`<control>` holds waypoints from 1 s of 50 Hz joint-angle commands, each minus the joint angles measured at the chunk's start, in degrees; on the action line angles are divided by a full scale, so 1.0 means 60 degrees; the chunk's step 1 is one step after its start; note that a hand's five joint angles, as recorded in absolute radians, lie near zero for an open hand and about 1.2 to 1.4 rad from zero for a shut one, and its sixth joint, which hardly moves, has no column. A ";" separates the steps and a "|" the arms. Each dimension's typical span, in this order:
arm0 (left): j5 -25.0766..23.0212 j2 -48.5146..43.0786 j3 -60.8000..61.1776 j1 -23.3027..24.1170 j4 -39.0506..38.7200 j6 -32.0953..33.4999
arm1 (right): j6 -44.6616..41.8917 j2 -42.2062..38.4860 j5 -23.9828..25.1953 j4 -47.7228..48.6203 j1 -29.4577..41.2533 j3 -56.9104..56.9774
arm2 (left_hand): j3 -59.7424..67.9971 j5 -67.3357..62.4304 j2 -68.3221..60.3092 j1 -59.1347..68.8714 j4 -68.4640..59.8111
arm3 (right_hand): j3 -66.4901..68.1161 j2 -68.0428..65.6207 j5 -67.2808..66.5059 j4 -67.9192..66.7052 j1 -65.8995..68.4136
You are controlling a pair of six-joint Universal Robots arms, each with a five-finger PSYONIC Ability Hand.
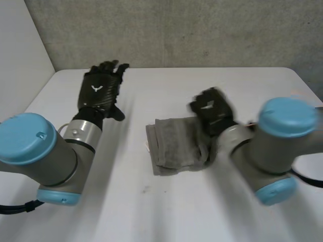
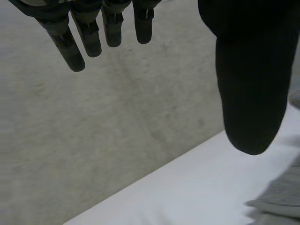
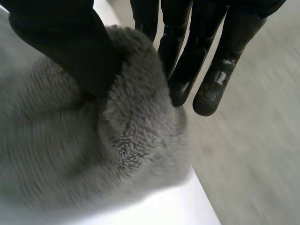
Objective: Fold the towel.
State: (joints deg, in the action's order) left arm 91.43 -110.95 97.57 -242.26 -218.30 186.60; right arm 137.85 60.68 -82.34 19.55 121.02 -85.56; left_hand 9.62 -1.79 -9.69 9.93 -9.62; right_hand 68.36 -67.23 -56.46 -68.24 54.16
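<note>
Pinching towel (image 3: 136,140) — right hand (image 3: 61,42)

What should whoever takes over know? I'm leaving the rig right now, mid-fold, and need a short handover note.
Left hand: open, holding nothing, over the far left of the white table, away from the towel.
Right hand: at the far right corner of the grey fleecy towel, thumb and fingers pinching a ridge of cloth.
Towel: mid-table, already doubled into a small, slightly uneven rectangle.
Left to do: probably release the corner, then flatten or fold once more if needed.
</note>
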 commanded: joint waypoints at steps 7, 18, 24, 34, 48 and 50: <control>0.0377 0.0035 0.0218 -0.0214 0.0026 -0.0002 | -0.1735 -0.1809 -0.0120 -0.0137 0.2520 0.0417 | 0.0155 0.0206 -0.0144 0.0104 -0.0155 | -0.2166 0.1979 0.1849 0.2146 0.0200; 0.0363 0.0108 -0.0192 0.0416 0.0099 -0.0016 | 0.1019 0.0374 -0.0091 -0.0079 0.1861 -0.0301 | 0.0295 0.0066 -0.0284 0.0244 -0.0295 | -0.9727 0.9539 0.9410 0.9706 -0.7361; 0.0333 -0.0038 -0.0864 0.1015 0.0596 -0.0497 | 0.3861 0.1165 -0.0047 -0.0328 0.0718 -0.0448 | 0.0351 0.0011 -0.0340 0.0300 -0.0351 | -0.9727 0.9539 0.9410 0.9706 -0.7361; 0.0319 -0.1196 -0.2463 0.1720 0.2414 -0.2257 | 0.5809 0.0623 0.0861 -0.1676 -0.0820 0.0094 | 0.0519 -0.0158 -0.0509 0.0468 -0.0519 | -0.9727 0.9539 0.9410 0.9706 -0.7361; 0.0407 -0.3422 -0.2946 0.1925 0.3849 -0.3122 | 0.6204 -0.1779 0.1843 -0.2438 -0.1128 0.1413 | 0.0659 -0.0298 -0.0649 0.0608 -0.0659 | -0.9727 0.9539 0.9410 0.9706 -0.7361; 0.0407 -0.3554 -0.2859 0.1896 0.3893 -0.3078 | 0.6175 -0.2012 0.1857 -0.2408 -0.1128 0.1559 | 0.0631 -0.0270 -0.0621 0.0580 -0.0631 | -0.9727 0.9539 0.9410 0.9706 -0.7361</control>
State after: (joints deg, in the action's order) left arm 93.80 -129.45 79.20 -230.60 -195.26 167.46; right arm 175.44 52.18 -71.02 4.86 114.08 -78.17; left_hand 11.60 -1.84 -11.62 11.61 -11.58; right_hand 12.26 -12.85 -3.21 -13.23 11.94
